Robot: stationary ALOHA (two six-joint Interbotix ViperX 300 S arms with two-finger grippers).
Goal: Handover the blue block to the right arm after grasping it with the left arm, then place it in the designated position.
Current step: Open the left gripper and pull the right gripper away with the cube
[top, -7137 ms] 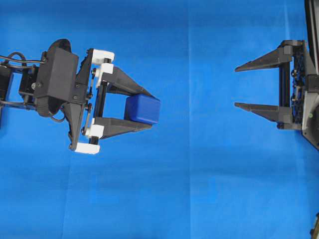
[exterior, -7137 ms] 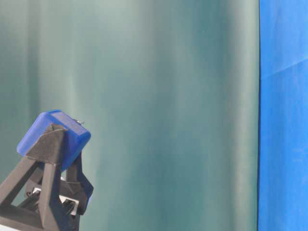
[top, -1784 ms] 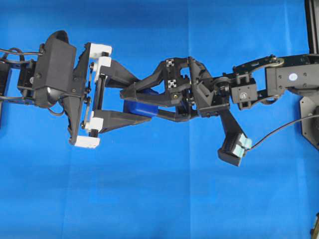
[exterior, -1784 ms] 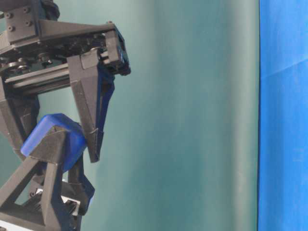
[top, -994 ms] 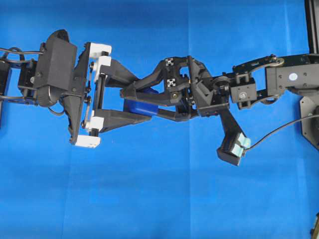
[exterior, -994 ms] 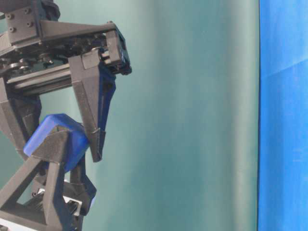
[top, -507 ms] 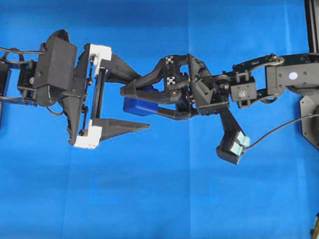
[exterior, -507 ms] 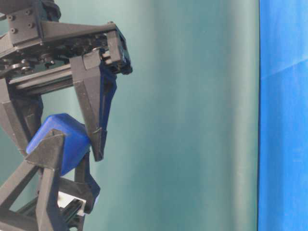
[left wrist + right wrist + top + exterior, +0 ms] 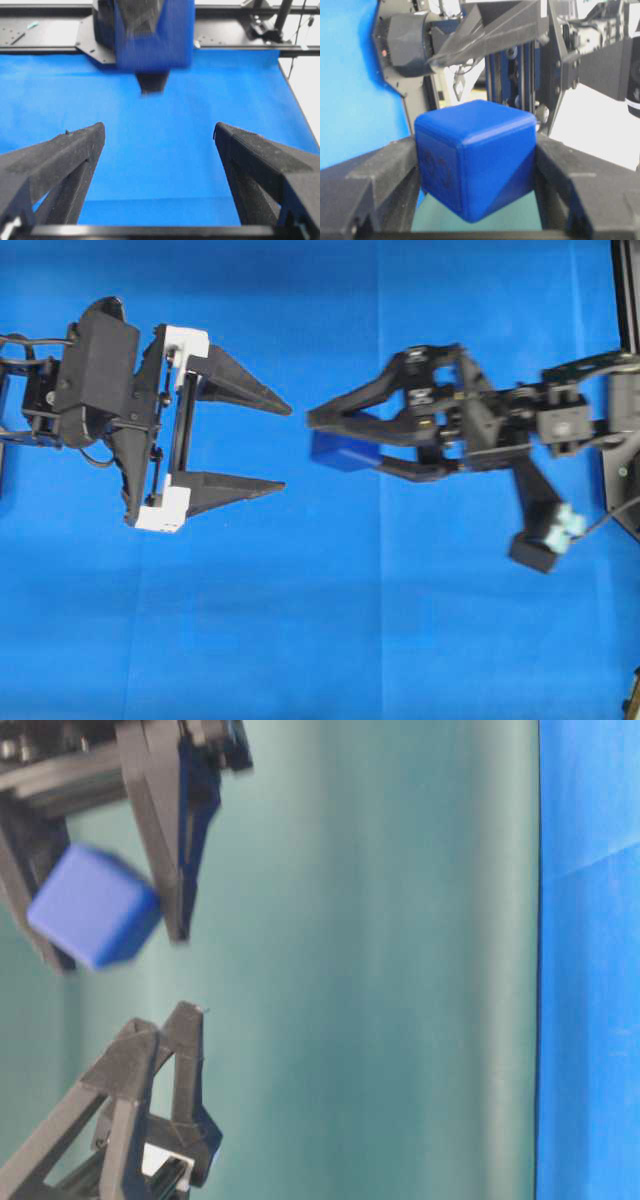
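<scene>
Pinching the block at its fingertips above the cloth, the right gripper holds it apart from the left gripper, whose jaws are spread empty. Such a shallow, corner-tilted hold could let the block twist free during placement.

Overhead view straight down onto blue cloth, table-level view sideways and close, wrist views between own fingers, all sharing blue block.
</scene>
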